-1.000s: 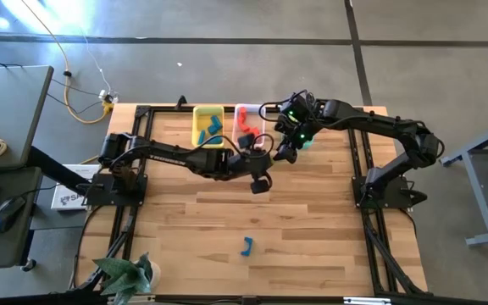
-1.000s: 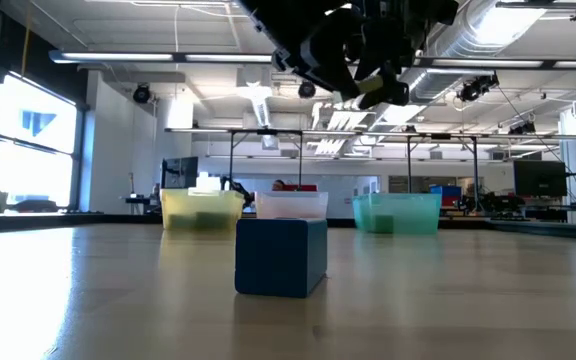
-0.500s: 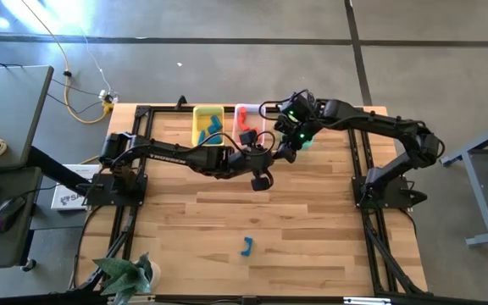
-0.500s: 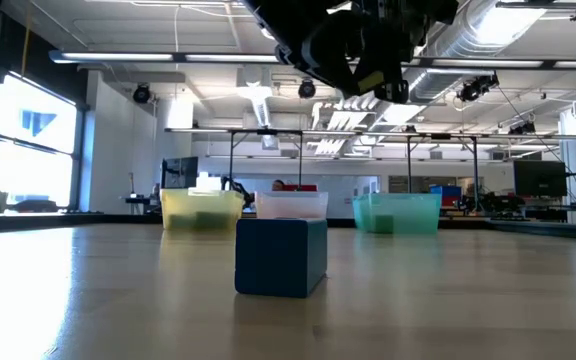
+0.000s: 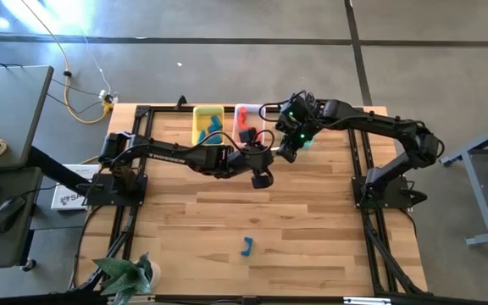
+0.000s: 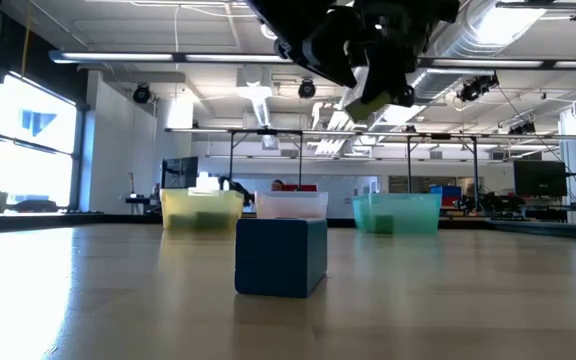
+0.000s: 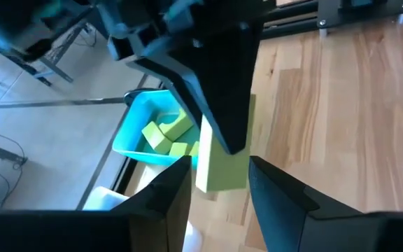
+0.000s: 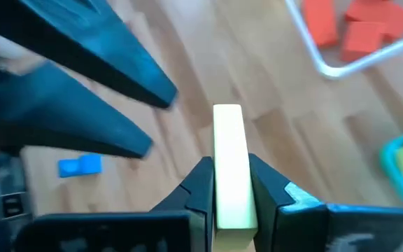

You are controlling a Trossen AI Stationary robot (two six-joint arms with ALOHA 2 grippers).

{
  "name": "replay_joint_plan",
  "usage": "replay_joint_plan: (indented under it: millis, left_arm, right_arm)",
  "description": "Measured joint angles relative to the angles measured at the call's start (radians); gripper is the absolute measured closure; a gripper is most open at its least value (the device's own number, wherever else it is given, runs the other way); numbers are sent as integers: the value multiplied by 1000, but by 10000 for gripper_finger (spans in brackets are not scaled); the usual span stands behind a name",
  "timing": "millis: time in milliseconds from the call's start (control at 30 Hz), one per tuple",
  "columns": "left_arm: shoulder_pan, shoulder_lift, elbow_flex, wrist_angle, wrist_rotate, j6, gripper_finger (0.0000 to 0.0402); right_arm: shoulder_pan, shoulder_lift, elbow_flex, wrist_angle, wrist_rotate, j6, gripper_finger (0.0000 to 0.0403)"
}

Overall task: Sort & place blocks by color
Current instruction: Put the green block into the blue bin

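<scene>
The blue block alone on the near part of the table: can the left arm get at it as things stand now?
Probably yes. The blue block lies alone on bare wood, and the left gripper is open and empty above the table's middle. The right gripper holds the yellow-green block near the bins.

Far centre crowded: both arms meet before the yellow bin (image 5: pixel 207 124), clear bin (image 5: pixel 248 114) and teal bin (image 7: pixel 140 133). Near half of worktop (image 5: pixel 312 246) open; only one blue block (image 5: pixel 246 246) lies near-centre. Left and right flanks open.
</scene>
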Motion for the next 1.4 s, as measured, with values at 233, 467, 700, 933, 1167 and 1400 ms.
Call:
replay_joint_plan:
  millis: [233,467,700,933,1167,1400]
  left_arm:
    - [20,0,0,-3,1,-1,270]
    - [28,0,-1,-6,4,-48,269]
    - [26,0,-1,-30,4,-117,268]
    - [26,1,-2,-127,62,-269,268]
    - [26,1,-2,-173,154,-340,268]
    - [24,2,-2,-189,155,-346,268]
  right_arm:
    - [-25,0,0,-47,206,-71,367]
    - [-88,3,1,-40,501,-131,366]
    - [-150,97,2,-24,535,-168,366]
    - [-185,217,2,-55,488,-168,366]
    - [-211,284,2,-61,488,-189,362]
    - [-224,291,2,-62,516,-186,320]
